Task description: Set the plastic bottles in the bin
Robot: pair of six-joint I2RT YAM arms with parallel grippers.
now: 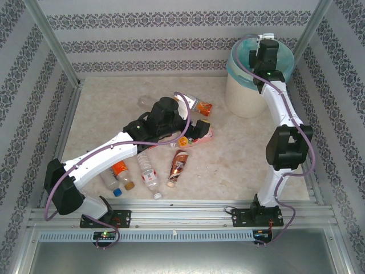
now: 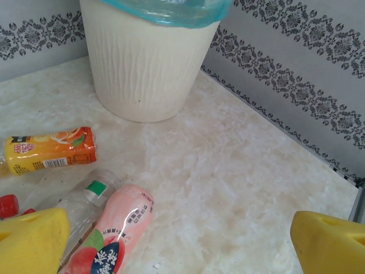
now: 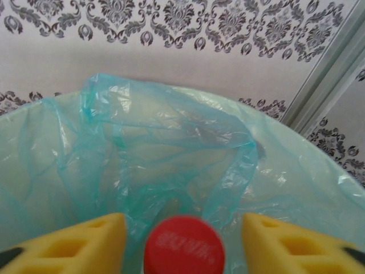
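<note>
Watching the right arm stand tall, elbow bent, reaching back so the right gripper [image 1: 267, 54] hangs over the bin [image 1: 245, 94], a ribbed cream bucket lined with a crinkled blue-green bag [image 3: 171, 148]. Its yellow foam pads [image 3: 85, 242] stand parted, with a red cap [image 3: 182, 248] between them and a gap on each side. I see the left arm stretched high over the marbled table [image 2: 239, 171], the left gripper [image 2: 182, 245] spread wide by a pink-label bottle [image 2: 122, 228]. Other plastic bottles [image 1: 149, 174] lie scattered near the left arm.
</note>
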